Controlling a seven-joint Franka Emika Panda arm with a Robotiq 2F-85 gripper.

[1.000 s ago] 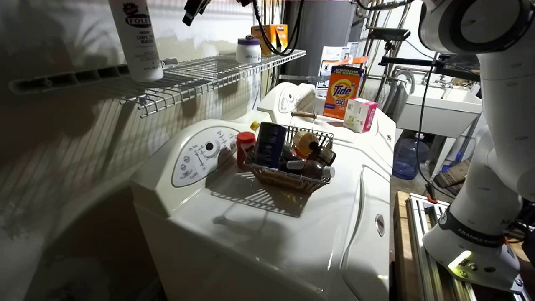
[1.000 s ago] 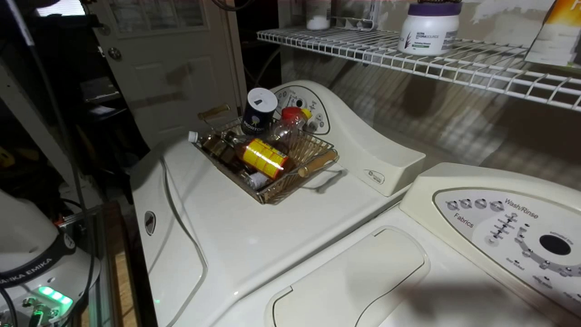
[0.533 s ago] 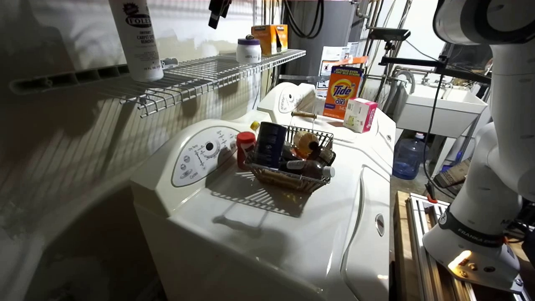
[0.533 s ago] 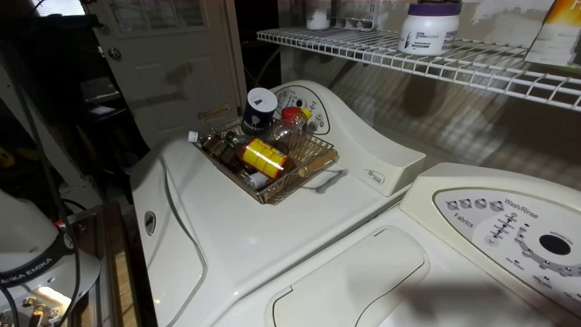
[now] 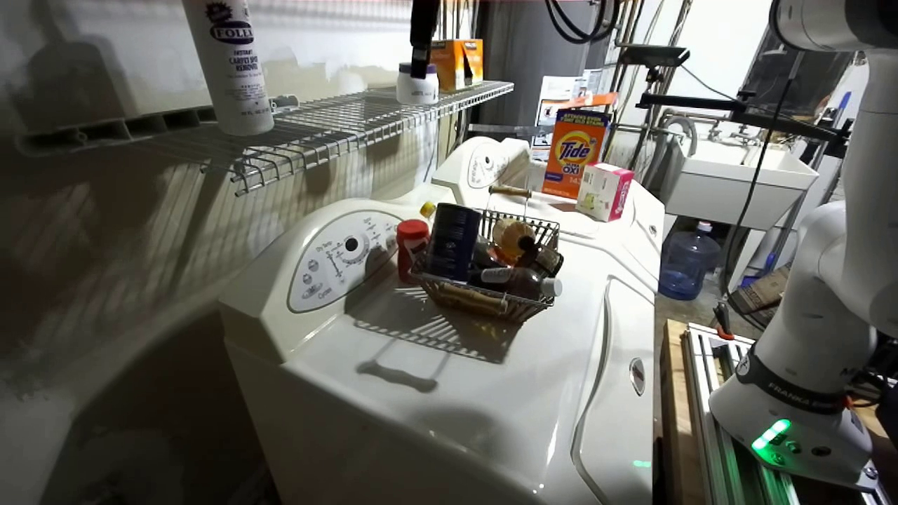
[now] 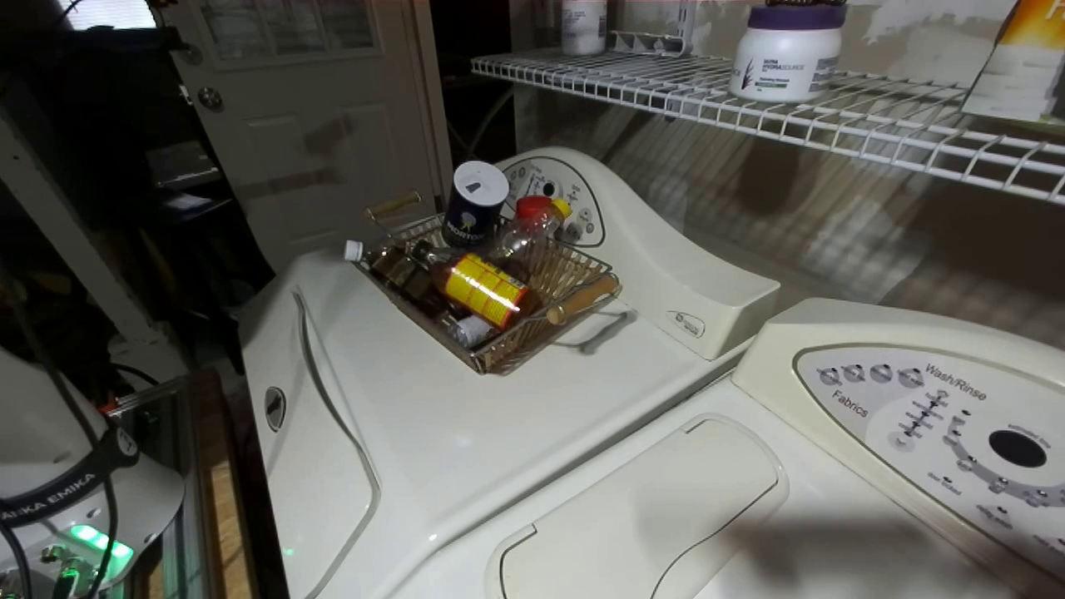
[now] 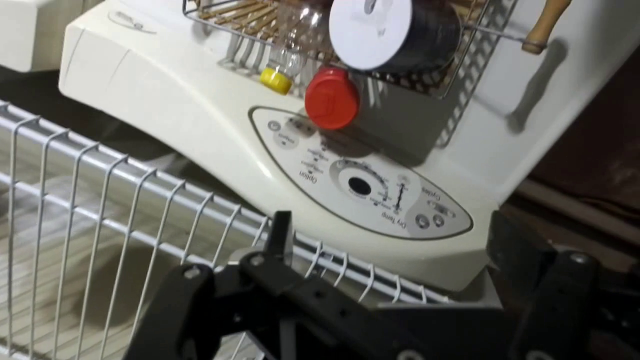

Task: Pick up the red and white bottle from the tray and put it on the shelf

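Gripper (image 5: 419, 64) has shifted right, to upper middle in an exterior view; jaws wide apart, empty. Red and white bottle (image 5: 412, 252), centre: grasp evidently pending.

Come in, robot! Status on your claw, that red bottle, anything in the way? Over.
Gripper open, empty. Red bottle beside tray, not yet on shelf. Salt can close by, might crowd the grasp.

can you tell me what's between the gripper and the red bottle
In the wrist view, the dryer control panel with its dark dial lies between the open gripper and the red bottle; nothing loose shows in that stretch.
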